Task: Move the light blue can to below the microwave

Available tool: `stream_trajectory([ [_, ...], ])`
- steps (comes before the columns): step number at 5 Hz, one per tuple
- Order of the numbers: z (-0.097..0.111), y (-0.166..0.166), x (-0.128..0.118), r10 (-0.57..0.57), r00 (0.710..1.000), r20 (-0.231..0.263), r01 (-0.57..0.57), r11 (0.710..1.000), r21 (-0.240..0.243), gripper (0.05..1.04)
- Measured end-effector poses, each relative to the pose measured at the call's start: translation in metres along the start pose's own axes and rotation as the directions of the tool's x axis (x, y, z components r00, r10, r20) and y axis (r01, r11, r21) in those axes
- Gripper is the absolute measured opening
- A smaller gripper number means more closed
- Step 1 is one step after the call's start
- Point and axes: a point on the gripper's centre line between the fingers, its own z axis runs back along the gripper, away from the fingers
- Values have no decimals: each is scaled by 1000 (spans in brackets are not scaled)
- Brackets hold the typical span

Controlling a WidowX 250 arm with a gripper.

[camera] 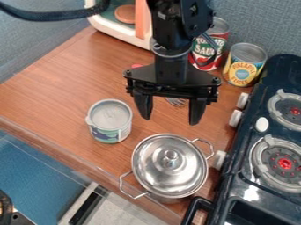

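The gripper (170, 119) hangs wide open and holds nothing, over the bench (61, 74) between the light blue can (109, 121) and the stove (238, 191). The can stands near the bench's front edge, beside a lidded pot (169, 165). The microwave (117, 34) stands towards the back; a red can (208, 48) and yellow can (244, 66) stand by the wall (258, 22), behind the gripper.

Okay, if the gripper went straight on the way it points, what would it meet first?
Probably the pot, since the gripper points toward it in view; depth is unclear, so maybe the counter instead.
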Motion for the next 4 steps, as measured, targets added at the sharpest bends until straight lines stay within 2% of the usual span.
stream_trajectory([
  [1, -5, 2, -3, 4, 1000, -19, -4, 1000, 10, 1001],
  [2, -5, 13, 2, 71, 997, -26, -71, 997, 10, 1001],
  [3, -5, 44, 16, 219, 975, -32, -218, 976, 15, 1001],
  [4, -4, 67, 22, 317, 948, -15, -317, 948, 35, 1001],
])
